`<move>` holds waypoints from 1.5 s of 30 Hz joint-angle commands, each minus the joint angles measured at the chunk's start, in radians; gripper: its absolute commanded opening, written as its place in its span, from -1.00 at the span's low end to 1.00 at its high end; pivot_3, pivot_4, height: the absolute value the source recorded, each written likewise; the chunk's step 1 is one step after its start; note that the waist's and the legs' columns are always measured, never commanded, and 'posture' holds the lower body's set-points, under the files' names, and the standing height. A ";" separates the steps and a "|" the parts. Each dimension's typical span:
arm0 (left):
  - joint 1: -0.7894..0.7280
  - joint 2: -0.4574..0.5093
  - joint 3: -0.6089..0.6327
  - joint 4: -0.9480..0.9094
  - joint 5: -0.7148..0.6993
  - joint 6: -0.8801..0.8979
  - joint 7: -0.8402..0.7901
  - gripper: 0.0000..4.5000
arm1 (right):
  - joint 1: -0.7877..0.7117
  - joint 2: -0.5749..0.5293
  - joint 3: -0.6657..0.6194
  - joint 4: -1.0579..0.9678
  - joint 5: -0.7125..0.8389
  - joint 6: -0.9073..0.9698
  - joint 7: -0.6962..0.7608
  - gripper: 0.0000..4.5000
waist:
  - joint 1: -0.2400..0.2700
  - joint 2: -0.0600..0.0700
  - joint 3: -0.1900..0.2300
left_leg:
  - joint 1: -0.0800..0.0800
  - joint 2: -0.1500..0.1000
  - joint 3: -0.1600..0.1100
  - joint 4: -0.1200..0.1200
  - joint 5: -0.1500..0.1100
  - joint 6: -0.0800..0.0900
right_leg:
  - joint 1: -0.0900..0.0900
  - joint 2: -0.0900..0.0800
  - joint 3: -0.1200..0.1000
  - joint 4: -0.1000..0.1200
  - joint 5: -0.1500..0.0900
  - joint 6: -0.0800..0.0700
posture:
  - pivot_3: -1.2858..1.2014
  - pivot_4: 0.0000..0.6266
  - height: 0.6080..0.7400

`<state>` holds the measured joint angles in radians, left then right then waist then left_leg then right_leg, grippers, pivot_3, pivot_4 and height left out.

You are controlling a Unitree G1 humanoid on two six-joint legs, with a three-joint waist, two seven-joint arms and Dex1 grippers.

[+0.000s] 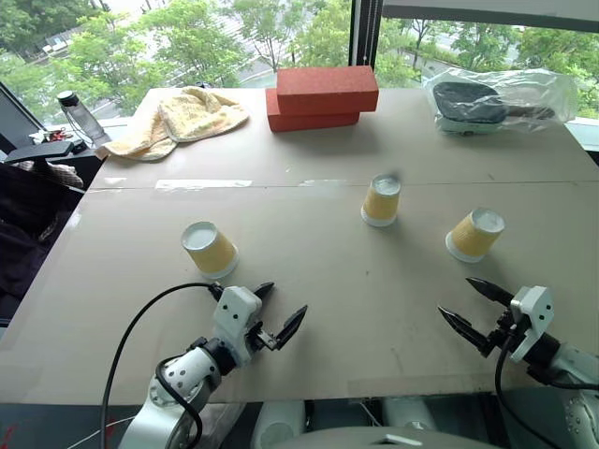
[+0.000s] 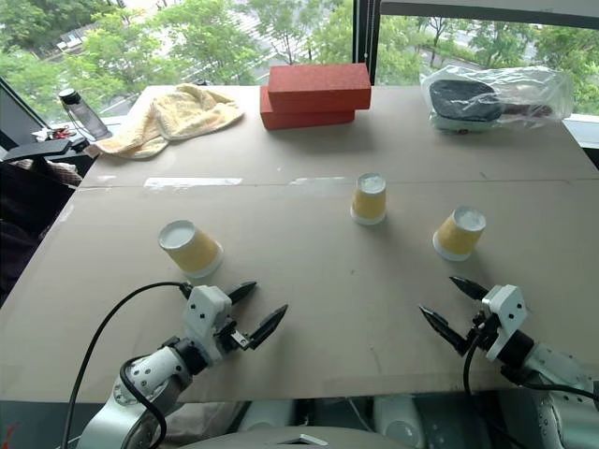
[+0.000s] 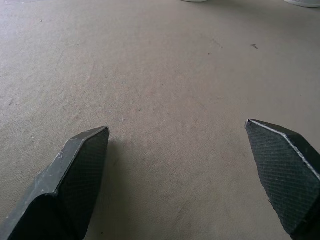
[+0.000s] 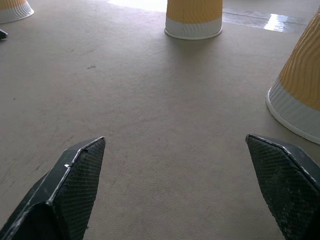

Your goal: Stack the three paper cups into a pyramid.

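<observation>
While my left gripper [image 1: 281,311] and right gripper [image 1: 466,304] hang spread and empty near the tabletop's [image 1: 309,309] front edge, I see the three paper cups [image 1: 381,200] upside down, well apart mid-table.

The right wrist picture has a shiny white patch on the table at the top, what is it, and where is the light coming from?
In the right wrist view, the patch is glare off glossy tape beside the middle paper cup. In the left eye view, daylight enters through the windows behind the table, so the cups throw soft shadows toward the robot.
</observation>
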<state>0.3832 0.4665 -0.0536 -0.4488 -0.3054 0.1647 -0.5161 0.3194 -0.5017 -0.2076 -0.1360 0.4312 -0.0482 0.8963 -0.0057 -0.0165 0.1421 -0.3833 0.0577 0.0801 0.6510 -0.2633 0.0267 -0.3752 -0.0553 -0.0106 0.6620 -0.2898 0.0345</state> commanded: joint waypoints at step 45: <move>-0.202 -0.221 0.276 -0.014 0.145 0.011 0.363 1.00 | -0.250 -0.063 0.128 -0.455 0.285 0.271 0.024 0.98 | 0.017 -0.007 0.001 | -0.007 -0.001 -0.007 0.002 -0.001 0.001 | -0.002 0.001 -0.006 -0.001 0.000 0.001 | 0.03 -0.52 0.85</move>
<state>0.1965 0.2450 0.2241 -0.4661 -0.1630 0.1731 -0.1634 0.0674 -0.5668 -0.0678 -0.5465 0.7069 0.2299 0.9267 0.0117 -0.0231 0.1430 -0.3906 0.0565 0.0726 0.6535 -0.2640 0.0279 -0.3773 -0.0548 -0.0173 0.6613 -0.2895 0.0351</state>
